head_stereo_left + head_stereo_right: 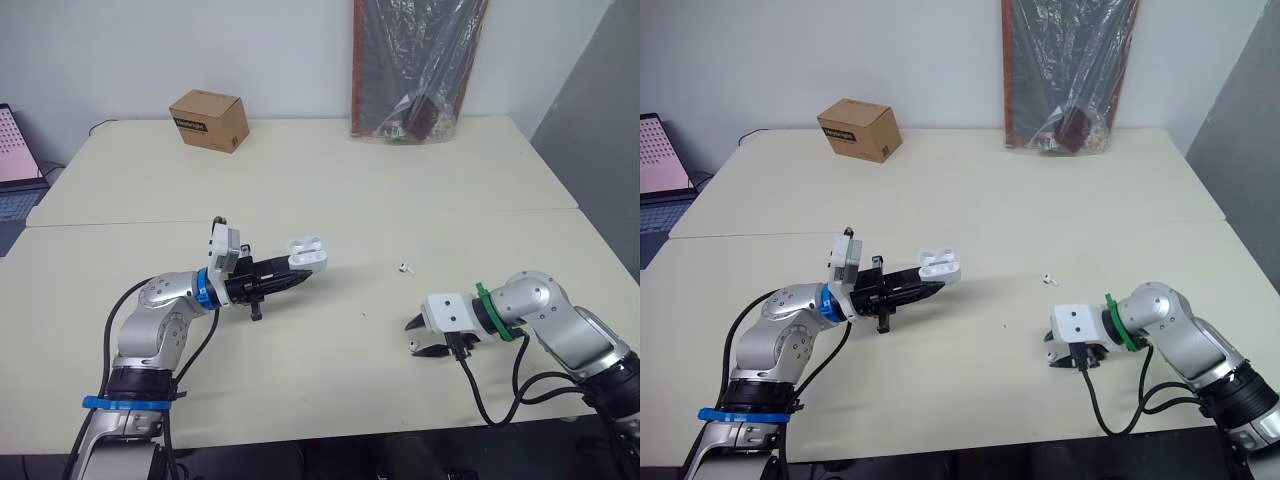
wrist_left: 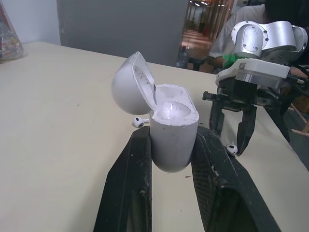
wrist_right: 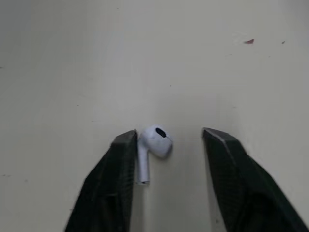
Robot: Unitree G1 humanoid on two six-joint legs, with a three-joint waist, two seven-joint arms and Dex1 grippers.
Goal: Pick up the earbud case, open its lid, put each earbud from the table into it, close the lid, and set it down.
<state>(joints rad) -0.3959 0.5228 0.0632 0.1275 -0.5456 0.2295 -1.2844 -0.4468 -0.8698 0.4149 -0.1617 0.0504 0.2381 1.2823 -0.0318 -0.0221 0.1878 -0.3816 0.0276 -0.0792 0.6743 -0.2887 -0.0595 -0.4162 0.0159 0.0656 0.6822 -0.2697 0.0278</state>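
My left gripper is shut on the white earbud case, held well above the table with its lid hinged open. In the left wrist view the case sits between both black fingers and its two sockets look empty. One white earbud lies on the table to the right of the case. My right gripper is open, low over the table at the front right. A second earbud lies between its fingers, touching one finger. The other finger stands apart from it.
A cardboard box stands at the back left. A plastic-wrapped dark package leans on the wall at the back right. A laptop sits off the table's left side. The table's front edge is close to both arms.
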